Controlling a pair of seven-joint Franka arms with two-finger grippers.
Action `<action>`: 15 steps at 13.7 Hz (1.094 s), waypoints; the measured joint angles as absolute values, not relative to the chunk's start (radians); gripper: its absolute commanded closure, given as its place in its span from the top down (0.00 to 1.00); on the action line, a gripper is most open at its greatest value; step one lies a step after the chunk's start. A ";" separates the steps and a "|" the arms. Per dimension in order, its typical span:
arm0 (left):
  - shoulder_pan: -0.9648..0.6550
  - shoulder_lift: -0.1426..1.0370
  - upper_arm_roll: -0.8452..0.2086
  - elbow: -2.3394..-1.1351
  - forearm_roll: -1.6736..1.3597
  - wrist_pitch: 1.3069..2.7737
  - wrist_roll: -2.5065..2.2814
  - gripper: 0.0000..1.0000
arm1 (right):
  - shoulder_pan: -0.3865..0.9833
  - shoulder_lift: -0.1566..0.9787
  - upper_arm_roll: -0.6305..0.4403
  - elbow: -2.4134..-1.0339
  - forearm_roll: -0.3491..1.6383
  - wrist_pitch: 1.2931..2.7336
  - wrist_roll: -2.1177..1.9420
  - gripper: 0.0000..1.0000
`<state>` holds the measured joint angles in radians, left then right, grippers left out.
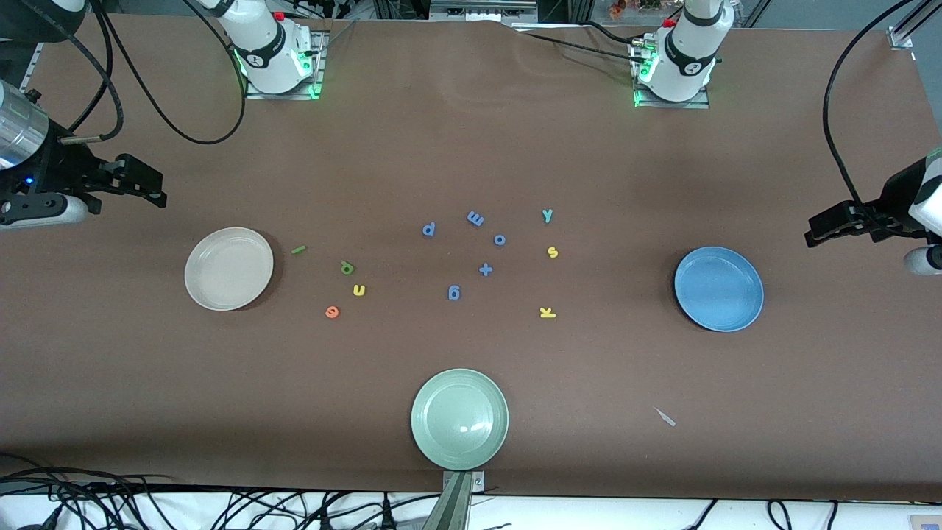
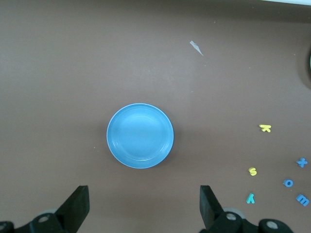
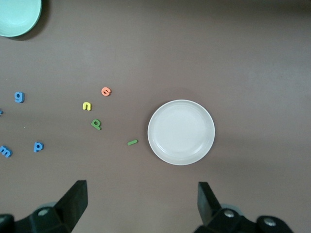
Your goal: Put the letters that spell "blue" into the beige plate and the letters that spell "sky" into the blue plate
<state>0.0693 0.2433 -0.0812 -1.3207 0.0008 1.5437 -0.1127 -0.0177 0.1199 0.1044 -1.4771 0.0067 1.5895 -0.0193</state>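
Nothing sorted yet: beige plate (image 1: 229, 269) and blue plate (image 1: 719, 288) both bare. Lying loose at about three o'clock of the beige plate: dark-green l (image 1: 298, 250), green b (image 1: 347, 268), yellow u (image 1: 359, 290), orange e (image 1: 332, 312). Scattered at about nine o'clock of the blue plate: teal y (image 1: 547, 215), yellow s (image 1: 553, 252), yellow k (image 1: 547, 313). Between the two groups, blue letters (image 1: 454, 293) and a plus sign (image 1: 485, 269), with a green plate (image 1: 460, 419) at six o'clock. Waiting with jaws wide and holding nothing: right gripper (image 1: 140, 180) up near the beige plate, left gripper (image 1: 831, 228) up near the blue plate. All seven placements left to do
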 measured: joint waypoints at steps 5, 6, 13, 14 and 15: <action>0.072 0.244 -0.079 -1.321 0.000 1.538 -0.112 1.00 | -0.021 0.123 0.093 -1.477 0.000 1.557 -0.004 1.00; 0.078 0.244 -0.078 -1.320 0.000 1.538 -0.112 1.00 | -0.021 0.124 0.092 -1.477 -0.001 1.557 -0.004 1.00; 0.090 0.234 -0.078 -1.312 0.000 1.526 -0.110 1.00 | -0.021 0.124 0.091 -1.477 -0.001 1.531 -0.004 1.00; 0.090 0.234 -0.078 -1.312 0.000 1.525 -0.110 1.00 | -0.021 0.124 0.088 -1.477 -0.001 1.519 -0.004 1.00; 0.089 0.234 -0.079 -1.312 0.000 1.524 -0.110 1.00 | -0.022 0.124 0.079 -1.477 -0.001 1.511 -0.004 1.00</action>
<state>0.0885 0.2338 -0.0786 -1.3120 0.0005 1.5243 -0.1098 -0.0219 0.1237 0.0792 -1.4768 -0.0007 1.5110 -0.0039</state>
